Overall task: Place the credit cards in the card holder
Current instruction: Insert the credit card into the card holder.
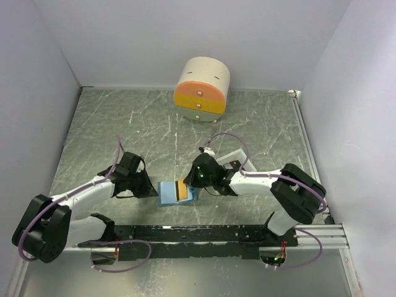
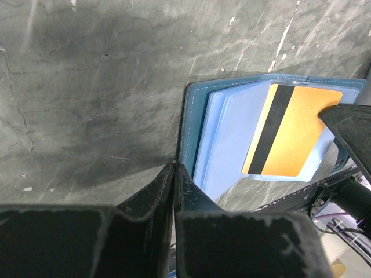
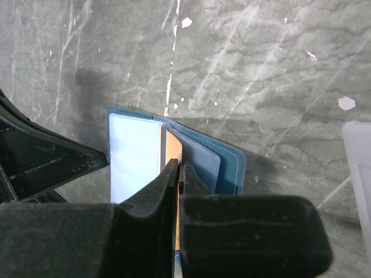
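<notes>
Where the scratched grey-green table lies between plain white walls, the card holder sits open between the two tools. Pressed together, the right gripper pinches the orange credit card over its pages. The left gripper, fingers together, meets its corner, hold unclear. A round drawer box stands well beyond both.

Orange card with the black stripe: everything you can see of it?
Thin glossy orange plastic-looking card with a black stripe near one long edge, stripe side up. It rests skewed on the inner sleeves of the open light-blue card holder; whether it sits in a slot is unclear. The shut right end effector pinches its edge.
</notes>
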You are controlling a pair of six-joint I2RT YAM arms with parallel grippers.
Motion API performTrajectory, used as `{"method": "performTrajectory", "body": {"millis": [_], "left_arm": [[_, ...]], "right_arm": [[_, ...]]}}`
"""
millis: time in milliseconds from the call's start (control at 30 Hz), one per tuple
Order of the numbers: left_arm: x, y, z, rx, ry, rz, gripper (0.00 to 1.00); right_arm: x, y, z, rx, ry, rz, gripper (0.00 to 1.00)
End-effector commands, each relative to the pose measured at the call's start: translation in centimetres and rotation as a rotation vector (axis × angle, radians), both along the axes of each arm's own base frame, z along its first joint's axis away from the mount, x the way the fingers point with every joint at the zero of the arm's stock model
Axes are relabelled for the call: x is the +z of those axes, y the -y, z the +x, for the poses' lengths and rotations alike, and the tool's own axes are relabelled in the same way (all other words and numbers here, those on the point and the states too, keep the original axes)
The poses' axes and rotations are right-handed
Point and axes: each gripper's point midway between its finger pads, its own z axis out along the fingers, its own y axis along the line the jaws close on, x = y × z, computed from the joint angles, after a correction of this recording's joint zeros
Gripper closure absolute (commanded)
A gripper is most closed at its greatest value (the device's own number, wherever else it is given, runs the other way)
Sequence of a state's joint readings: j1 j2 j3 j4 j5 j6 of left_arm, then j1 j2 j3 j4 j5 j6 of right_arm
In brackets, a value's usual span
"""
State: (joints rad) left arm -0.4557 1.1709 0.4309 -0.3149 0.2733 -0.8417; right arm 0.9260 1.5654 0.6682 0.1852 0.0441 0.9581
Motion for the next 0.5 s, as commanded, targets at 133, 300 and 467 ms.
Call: {"method": "performTrajectory", "body": {"millis": [133, 300, 467], "left_arm": [[-0.21, -0.02, 0.07, -0.016, 0.007, 0.015, 0.9], [-0.52, 0.08, -0.1, -0.019, -0.001, 0.009, 0.91], [-0.51, 0.09, -0.06, -0.021, -0.001, 0.011, 0.92]], "right_arm": [[-0.66, 1.6, -0.12, -0.065, -0.002, -0.02, 1.0], [-1.09, 1.38, -0.19, -0.062, -0.015, -0.024, 1.0], [-1.3, 0.89, -0.26, -0.055, -0.025, -0.015, 1.0]]}}
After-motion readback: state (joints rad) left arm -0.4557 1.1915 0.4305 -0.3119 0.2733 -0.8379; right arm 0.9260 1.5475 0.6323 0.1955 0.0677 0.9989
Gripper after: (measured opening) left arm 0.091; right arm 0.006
